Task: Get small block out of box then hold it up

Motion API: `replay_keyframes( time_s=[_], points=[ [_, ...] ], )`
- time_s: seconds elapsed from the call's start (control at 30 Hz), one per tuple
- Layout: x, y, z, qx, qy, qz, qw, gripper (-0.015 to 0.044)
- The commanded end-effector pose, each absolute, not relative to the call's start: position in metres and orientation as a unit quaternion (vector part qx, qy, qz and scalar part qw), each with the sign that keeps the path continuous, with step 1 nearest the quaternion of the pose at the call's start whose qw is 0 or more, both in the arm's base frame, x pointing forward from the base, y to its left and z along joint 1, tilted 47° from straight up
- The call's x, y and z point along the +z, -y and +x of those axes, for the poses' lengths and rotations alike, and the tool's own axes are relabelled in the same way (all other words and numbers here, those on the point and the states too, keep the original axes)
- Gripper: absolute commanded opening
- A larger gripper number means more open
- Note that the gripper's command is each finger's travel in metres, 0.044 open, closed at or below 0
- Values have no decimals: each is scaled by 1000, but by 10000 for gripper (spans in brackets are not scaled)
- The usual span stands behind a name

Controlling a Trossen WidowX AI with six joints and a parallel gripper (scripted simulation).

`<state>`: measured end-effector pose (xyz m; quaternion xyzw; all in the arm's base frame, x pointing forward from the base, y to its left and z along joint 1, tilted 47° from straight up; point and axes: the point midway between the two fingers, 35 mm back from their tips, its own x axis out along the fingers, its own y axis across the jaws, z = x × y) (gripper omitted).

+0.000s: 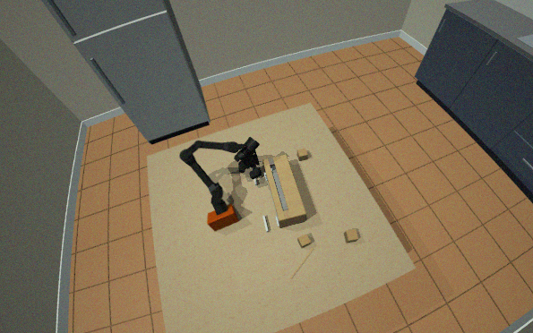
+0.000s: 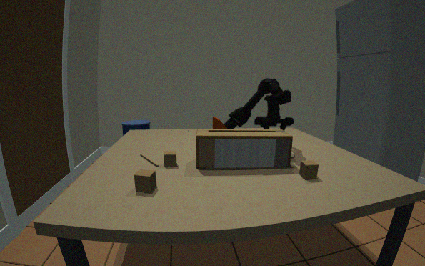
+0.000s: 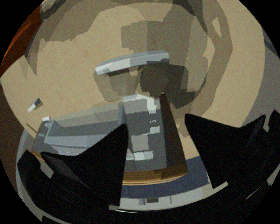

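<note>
The box (image 1: 294, 192) (image 2: 205, 154) (image 3: 174, 155) stands upright on the table, with a long slot in its top. Its clear side shows in the wrist view at the lower left. My gripper (image 1: 249, 172) (image 3: 156, 123) is open, with nothing seen between the fingers. It points down on my side of the box, near the end farther from the orange base. In the exterior view its fingertips are hidden behind the box. I cannot make out the small block for certain; shadow covers the table on my side of the box.
A pale bar (image 1: 257, 182) (image 3: 132, 62) lies before the box near my gripper, and a second pale bar (image 1: 266, 224) (image 3: 34, 105) lies farther along. A loose cube (image 1: 302, 154) (image 2: 308, 170) stands past one end; two cubes (image 1: 305, 240) (image 1: 351, 235) and a thin stick (image 1: 303, 264) lie past the other.
</note>
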<state>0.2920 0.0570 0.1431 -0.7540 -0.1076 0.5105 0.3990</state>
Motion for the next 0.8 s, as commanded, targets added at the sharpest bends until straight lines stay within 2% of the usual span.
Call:
replay_keyframes(
  time_s=[0.0,0.77],
  points=[
    [137,-66,293,501,107,-759,402,285],
    [113,-90,300,502,106,-759,401,285]
  ],
)
